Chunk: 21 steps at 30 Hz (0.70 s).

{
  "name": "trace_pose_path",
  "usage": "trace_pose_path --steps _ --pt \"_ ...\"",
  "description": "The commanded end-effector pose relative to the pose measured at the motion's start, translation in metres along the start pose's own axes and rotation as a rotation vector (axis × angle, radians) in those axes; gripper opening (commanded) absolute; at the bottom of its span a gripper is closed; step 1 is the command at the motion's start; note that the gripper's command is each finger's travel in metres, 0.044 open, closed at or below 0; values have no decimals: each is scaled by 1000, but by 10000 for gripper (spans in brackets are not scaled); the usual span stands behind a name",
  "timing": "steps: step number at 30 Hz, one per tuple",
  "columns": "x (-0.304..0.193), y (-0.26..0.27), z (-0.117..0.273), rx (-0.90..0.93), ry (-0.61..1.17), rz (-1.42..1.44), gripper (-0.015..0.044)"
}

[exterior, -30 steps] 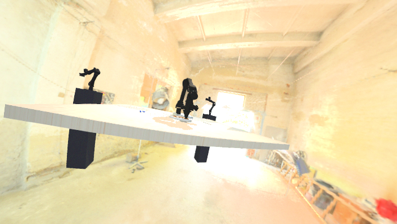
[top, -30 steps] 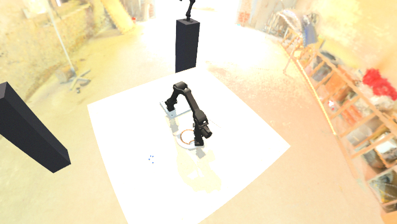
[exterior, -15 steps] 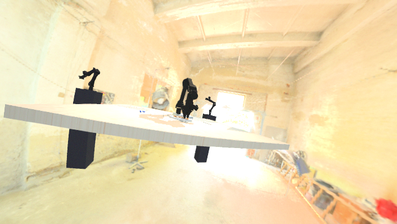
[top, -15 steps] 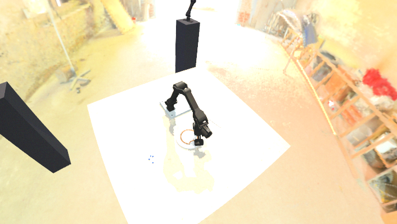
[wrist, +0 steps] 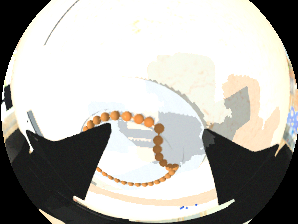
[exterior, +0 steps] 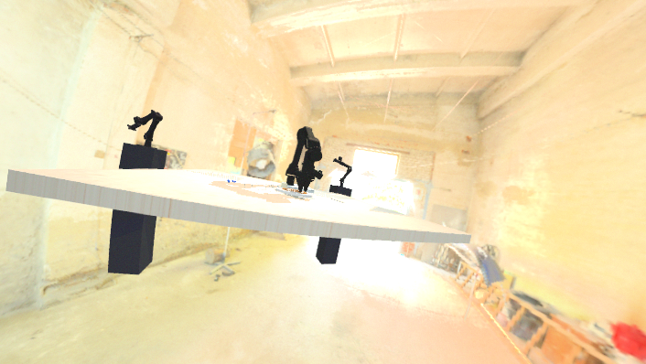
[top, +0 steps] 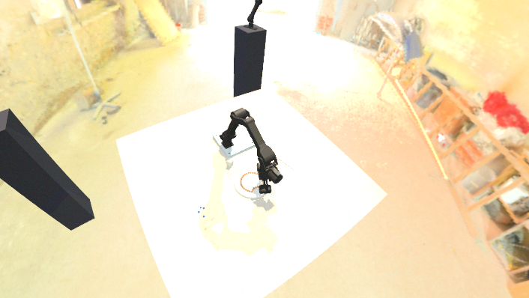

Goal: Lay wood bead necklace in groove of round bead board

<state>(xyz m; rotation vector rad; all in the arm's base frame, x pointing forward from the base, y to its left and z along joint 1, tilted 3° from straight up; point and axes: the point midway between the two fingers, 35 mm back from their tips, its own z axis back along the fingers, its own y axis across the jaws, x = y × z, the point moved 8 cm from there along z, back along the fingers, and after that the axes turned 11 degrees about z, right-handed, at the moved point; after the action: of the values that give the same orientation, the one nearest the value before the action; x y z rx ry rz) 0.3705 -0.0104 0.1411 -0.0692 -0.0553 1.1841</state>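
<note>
The wood bead necklace point(top: 241, 182) point(wrist: 127, 116) is a loop of orange-brown beads on the round bead board point(top: 245, 195) point(wrist: 170, 97), a pale disc. In the wrist view its far and near sides curve round. Its right side bends inward, leaving a wide strip of board between these beads and the right rim. The groove is too washed out to tell which beads sit in it. My gripper point(top: 263, 183) point(exterior: 303, 188) point(wrist: 157, 128) is open and empty, low over the board's right part in the top view. In the wrist view the bent beads show between its fingertips, and the left finger hides some left beads.
The arm's pale base plate point(top: 240, 150) is behind the board. Small blue dots point(top: 202, 211) point(exterior: 231, 181) mark the white table to the left. A thin line point(top: 286, 164) shows right of the arm. Dark pillars point(top: 249, 60) point(exterior: 132, 242) stand beyond the table edges.
</note>
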Motion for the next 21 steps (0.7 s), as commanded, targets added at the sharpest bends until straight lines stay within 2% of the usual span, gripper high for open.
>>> trace_pose_path --steps 1,2,9,14,19,21 --pt "0 -1 1 -4 4 3 440" --pt "0 -1 1 -4 4 3 440" --pt "-12 2 32 -4 5 7 256" --pt "-12 2 32 -4 5 8 125" --pt "-12 2 17 -4 5 8 120" --pt "-11 1 26 -12 -2 2 120"
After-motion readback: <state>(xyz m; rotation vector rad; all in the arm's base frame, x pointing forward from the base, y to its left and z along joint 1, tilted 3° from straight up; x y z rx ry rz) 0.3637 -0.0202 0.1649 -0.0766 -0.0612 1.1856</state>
